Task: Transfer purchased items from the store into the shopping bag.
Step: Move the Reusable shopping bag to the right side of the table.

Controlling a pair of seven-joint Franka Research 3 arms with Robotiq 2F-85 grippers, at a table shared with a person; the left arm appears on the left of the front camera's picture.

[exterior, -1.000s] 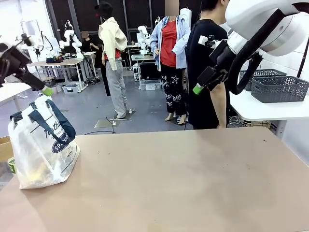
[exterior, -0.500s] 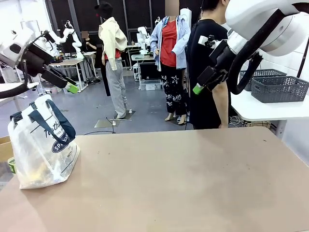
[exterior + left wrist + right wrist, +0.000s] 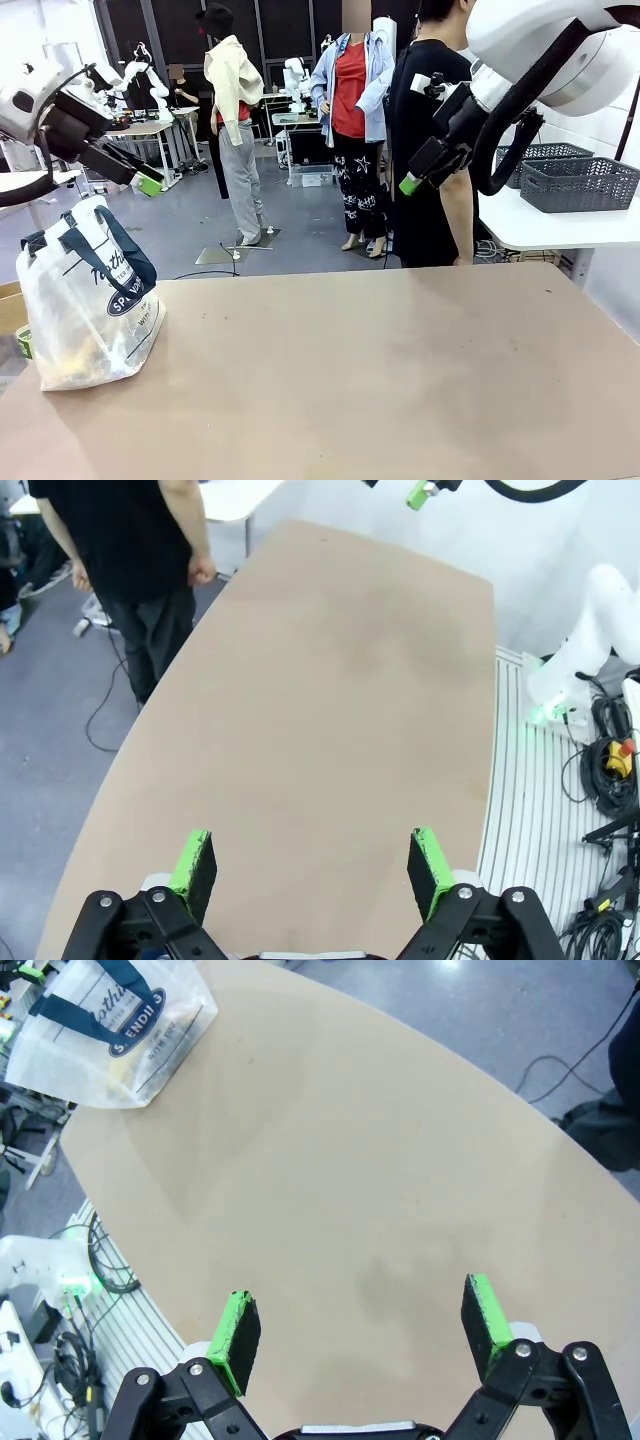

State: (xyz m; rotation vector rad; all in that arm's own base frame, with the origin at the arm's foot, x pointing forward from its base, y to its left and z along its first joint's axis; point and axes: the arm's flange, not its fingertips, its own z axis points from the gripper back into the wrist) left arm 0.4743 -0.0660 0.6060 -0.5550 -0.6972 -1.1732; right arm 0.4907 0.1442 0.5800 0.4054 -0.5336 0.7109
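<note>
Your left arm is raised high on the left side, and its left pincer (image 3: pixel 150 184) points down and to the right. Its two green fingers (image 3: pixel 193 861) stand wide apart with nothing between them. Your right arm bends in from the top right. Its right pincer (image 3: pixel 409 185) hangs high in the air, pointing down and left. Those fingers (image 3: pixel 238 1326) are spread wide too, and they hold nothing.

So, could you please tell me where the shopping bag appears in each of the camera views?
Front view: shopping bag at the table's left edge, below the left gripper.
Left wrist view: not in it.
Right wrist view: bag top left, on the table's corner.
Shared landmark: the tan table.
</note>
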